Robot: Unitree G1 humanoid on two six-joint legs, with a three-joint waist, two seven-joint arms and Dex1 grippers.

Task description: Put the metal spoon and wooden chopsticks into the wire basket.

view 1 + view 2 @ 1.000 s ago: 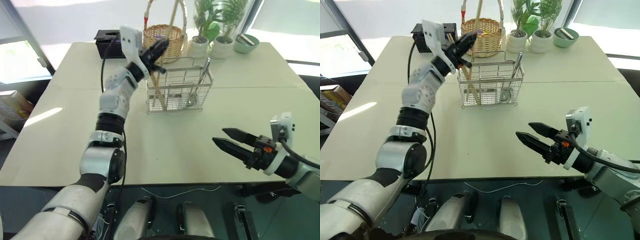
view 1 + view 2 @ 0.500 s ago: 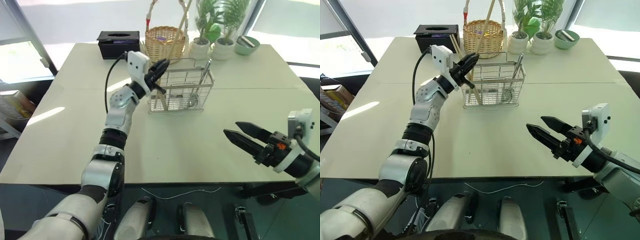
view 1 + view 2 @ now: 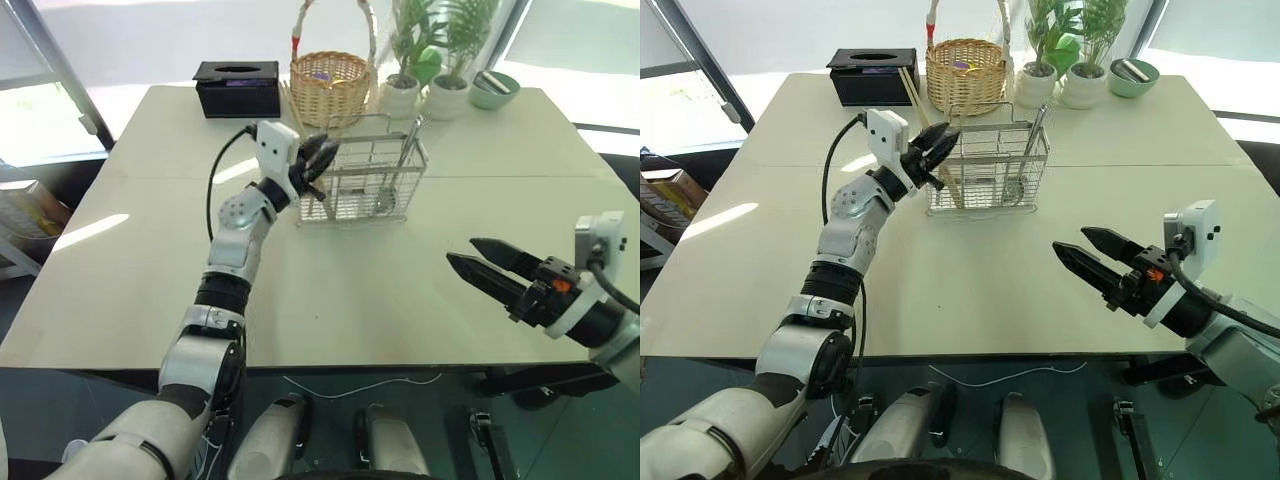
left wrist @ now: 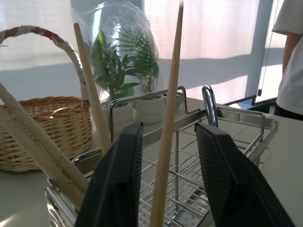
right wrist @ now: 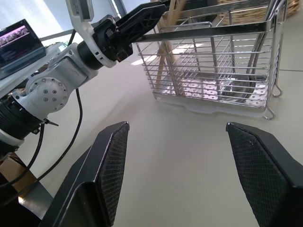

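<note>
While the right gripper (image 3: 478, 264) hung low over the near right part of the table (image 3: 360, 290), its two black fingers stood spread wide apart with nothing between them, pointing toward the table's middle. Farther in, the left gripper (image 3: 939, 146) sat at the near left corner of the wire basket (image 3: 365, 180), at rim height. In the left wrist view its fingers (image 4: 117, 179) were parted, and one pale stick ran up through the gap without visibly touching either pad, so no grip was evident. The wooden chopsticks (image 4: 90, 99) stood inside the wire basket at its left end, leaning at different angles, their tops well above the rim. The metal spoon (image 3: 405, 160) stood at the basket's right end, bowl down, handle resting against the rim. Beyond the basket sat a woven wicker basket (image 3: 328, 85), a black box (image 3: 237, 88), two potted plants (image 3: 420, 60) and a green bowl (image 3: 492, 87). A person's sleeve (image 4: 291, 52) showed beyond the table.
</note>
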